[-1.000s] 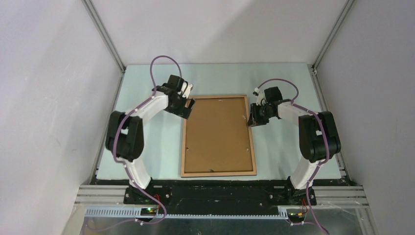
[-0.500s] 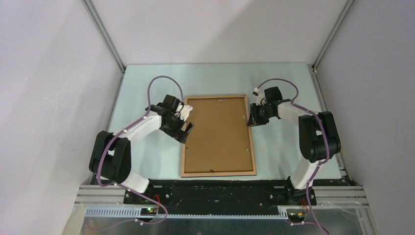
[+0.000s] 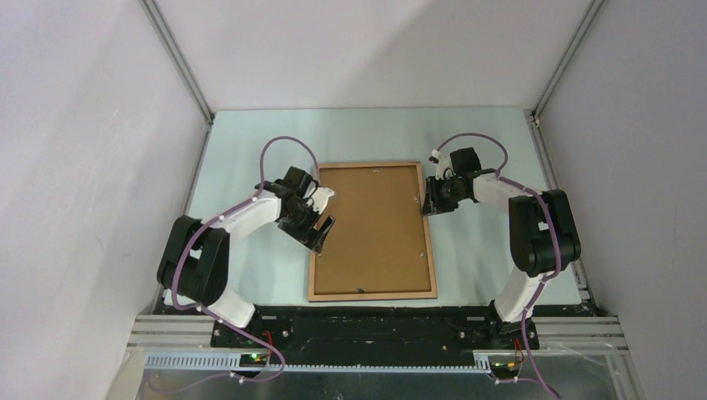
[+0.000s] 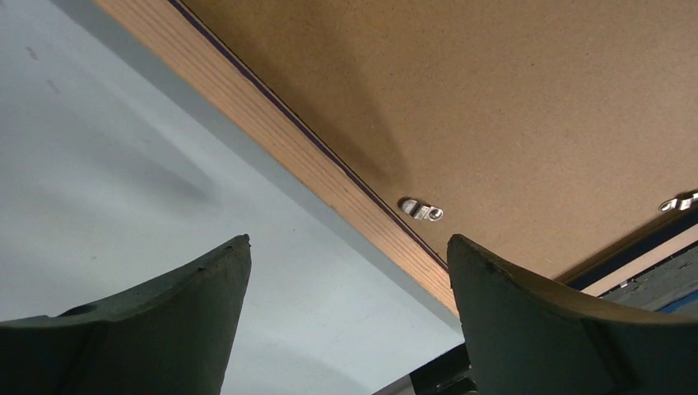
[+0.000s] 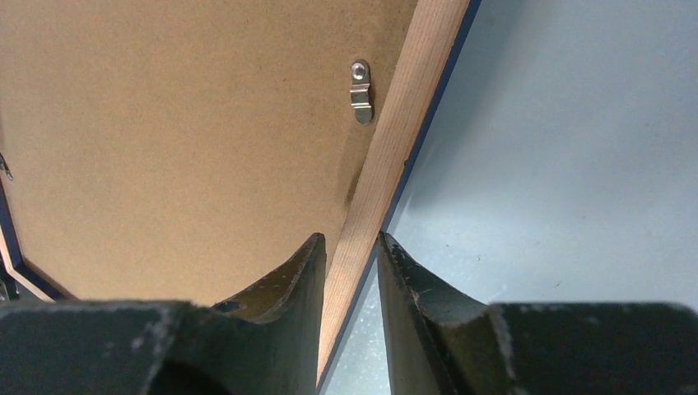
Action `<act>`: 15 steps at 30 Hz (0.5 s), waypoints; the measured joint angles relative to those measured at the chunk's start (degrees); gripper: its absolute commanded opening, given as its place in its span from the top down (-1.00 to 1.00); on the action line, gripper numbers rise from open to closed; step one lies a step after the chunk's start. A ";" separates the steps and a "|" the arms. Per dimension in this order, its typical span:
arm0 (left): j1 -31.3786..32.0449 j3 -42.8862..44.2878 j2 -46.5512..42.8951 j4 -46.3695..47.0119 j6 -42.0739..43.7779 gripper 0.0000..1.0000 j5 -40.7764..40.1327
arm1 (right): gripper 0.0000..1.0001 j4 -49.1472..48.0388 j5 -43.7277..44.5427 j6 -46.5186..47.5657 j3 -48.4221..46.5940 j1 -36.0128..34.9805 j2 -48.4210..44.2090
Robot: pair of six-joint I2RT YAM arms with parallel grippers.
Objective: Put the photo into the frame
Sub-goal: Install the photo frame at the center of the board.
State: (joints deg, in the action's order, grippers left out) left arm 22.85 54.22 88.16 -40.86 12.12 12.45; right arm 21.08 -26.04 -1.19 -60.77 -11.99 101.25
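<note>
The frame lies face down on the desk, its long axis running near to far between our two arms. A brown backing board fills its light-wood rails. About midway along the left rail, our left end effector hangs with jaws spread wide and empty, and the left wrist view shows the rail and a small metal clip between its fingertips. Farther back, our right end effector is clamped across the right rail, just short of another clip. The photo is nowhere in view, and we cannot tell whether it lies beneath the board. We judge the left arm better placed for the left-rail clip.
</note>
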 measured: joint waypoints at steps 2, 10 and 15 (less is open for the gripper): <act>0.02 0.02 1.31 0.11 0.00 -0.81 0.24 | 0.32 0.00 -0.04 0.44 0.00 0.00 0.00; 0.09 0.13 3.50 0.87 -0.15 -0.76 0.94 | 0.32 0.00 -0.42 2.14 0.00 0.00 0.00; 0.13 0.46 4.44 1.75 -0.39 -0.75 1.31 | 0.32 0.00 -0.44 2.54 0.00 0.00 0.00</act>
State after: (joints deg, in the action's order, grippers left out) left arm 22.98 54.68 92.60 -39.11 11.73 13.76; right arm 21.08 -26.48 1.34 -60.77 -11.99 101.25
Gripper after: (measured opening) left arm 0.879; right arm 0.338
